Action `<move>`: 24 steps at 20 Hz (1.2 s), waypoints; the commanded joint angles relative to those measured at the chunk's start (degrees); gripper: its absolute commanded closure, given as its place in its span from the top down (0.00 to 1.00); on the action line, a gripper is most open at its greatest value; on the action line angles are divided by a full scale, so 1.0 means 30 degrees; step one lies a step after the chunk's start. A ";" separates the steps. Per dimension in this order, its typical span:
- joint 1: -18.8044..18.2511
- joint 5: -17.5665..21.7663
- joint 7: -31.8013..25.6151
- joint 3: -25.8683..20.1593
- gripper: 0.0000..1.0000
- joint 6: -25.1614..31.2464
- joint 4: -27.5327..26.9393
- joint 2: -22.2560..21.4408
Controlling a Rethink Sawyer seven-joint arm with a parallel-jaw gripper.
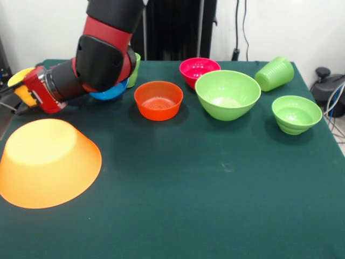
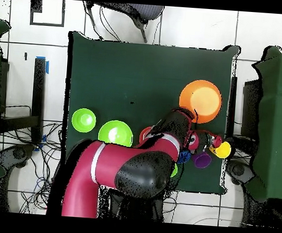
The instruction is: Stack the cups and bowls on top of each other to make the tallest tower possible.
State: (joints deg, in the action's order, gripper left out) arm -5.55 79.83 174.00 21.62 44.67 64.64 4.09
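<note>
1. At far left we saw the gripper point(image 1: 16, 97) beside a yellow cup point(image 1: 20, 81); we could not tell whether it gripped.
2. The huge orange bowl point(image 1: 48, 162) lay upside down, nothing stacked on it.
3. The blue bowl point(image 1: 110, 93) sat behind the arm point(image 1: 99, 54).
4. Onward stood the red-orange bowl point(image 1: 158, 100), pink bowl point(image 1: 198, 70), large green bowl point(image 1: 227, 94), a tipped green cup point(image 1: 275, 73) and the small green bowl point(image 1: 296, 114).

blue bowl point(image 1: 110, 93) mostly behind arm point(image 1: 99, 54)

I see even, bright light from overhead; soft shadows sit beneath the bowls on the desk point(image 1: 215, 189), glossy rims glinting faintly.
</note>
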 commanded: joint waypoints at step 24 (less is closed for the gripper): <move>0.1475 -0.2160 0.2816 -0.3463 1.00 -0.4179 0.1659 0.1483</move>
State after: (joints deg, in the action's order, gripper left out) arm -2.93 78.59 174.00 21.81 42.51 65.87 4.28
